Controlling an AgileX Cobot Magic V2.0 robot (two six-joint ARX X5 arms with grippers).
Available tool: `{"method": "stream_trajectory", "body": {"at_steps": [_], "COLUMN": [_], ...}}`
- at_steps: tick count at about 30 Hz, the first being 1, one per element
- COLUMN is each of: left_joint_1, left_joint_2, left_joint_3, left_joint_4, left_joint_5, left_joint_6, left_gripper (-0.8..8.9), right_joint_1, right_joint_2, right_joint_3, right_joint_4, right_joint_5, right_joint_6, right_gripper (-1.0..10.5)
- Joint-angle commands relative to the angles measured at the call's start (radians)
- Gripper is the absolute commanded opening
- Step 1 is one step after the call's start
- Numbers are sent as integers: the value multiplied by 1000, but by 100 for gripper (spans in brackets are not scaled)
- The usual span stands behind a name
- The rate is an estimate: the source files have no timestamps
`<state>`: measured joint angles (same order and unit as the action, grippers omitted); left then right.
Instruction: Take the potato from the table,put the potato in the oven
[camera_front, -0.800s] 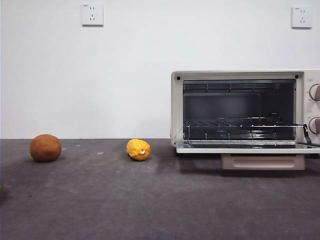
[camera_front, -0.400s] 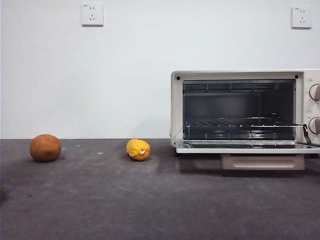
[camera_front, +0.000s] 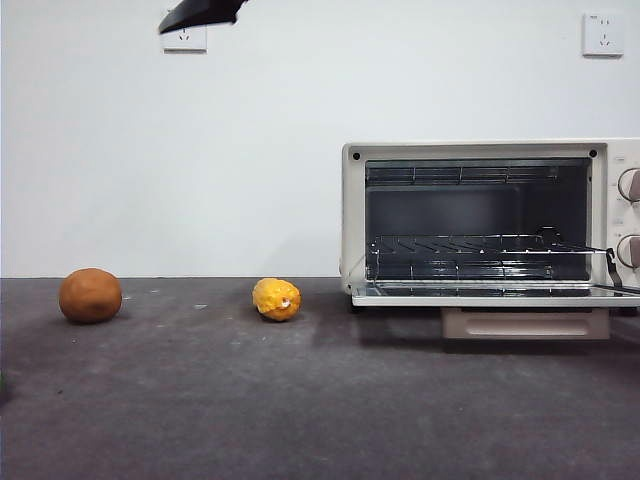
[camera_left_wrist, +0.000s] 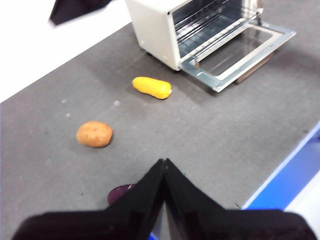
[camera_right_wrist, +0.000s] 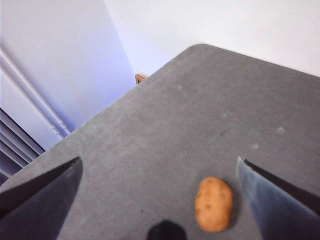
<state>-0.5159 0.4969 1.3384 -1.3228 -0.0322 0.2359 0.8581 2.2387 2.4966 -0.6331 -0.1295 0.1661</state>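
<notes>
Grey matte table (camera_front: 320, 400) spans room. Cream oven (camera_front: 480, 230) sits with door dropped flat, rack bare. Brown potato (camera_front: 90, 295) rests on table, well apart from oven, beyond yellow lump (camera_front: 277, 299).

Right gripper (camera_right_wrist: 160, 200) high over potato, jaws spread wide. Left gripper (camera_left_wrist: 164, 165) waits, jaws pressed together.

Potato likely firm, dense, smooth-skinned; pinch across narrow middle.

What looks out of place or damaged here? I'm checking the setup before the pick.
Nothing stands out. The rounded matte brown potato sits intact on the dark grey table, and the cream-white toaster oven stands square, its door open flat.
</notes>
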Motion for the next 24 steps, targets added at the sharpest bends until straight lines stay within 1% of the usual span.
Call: {"method": "stream_trajectory", "body": {"at_steps": [1, 7, 12, 15, 19, 22, 24], "left_joint_1": [-24, -109, -203, -261, -312, -327, -330], "left_joint_2": [-18, -37, -40, -41, -62, -107, -146], "left_joint_3": [-5, -5, -5, -5, -5, -5, -5], "left_joint_4": [4, 4, 4, 3, 2, 1, 1], "left_joint_5": [-22, -21, -23, -63, -203, -399, -540], "left_joint_6": [-31, -92, -159, -196, -222, -227, -227], "left_gripper": [-9, -9, -9, -9, -9, -9, -9], "right_joint_1": [7, 7, 13, 17, 19, 19, 19], "right_joint_2": [44, 108, 170, 208, 253, 280, 299], "right_joint_3": [1, 1, 1, 1, 1, 1, 1], "right_joint_4": [36, 114, 192, 220, 230, 231, 239], "right_joint_5": [3, 12, 35, 43, 50, 58, 66], "right_joint_6": [-13, -13, -36, -40, -43, -52, -62], "right_gripper": [600, 600, 600, 604, 609, 625, 710]}}
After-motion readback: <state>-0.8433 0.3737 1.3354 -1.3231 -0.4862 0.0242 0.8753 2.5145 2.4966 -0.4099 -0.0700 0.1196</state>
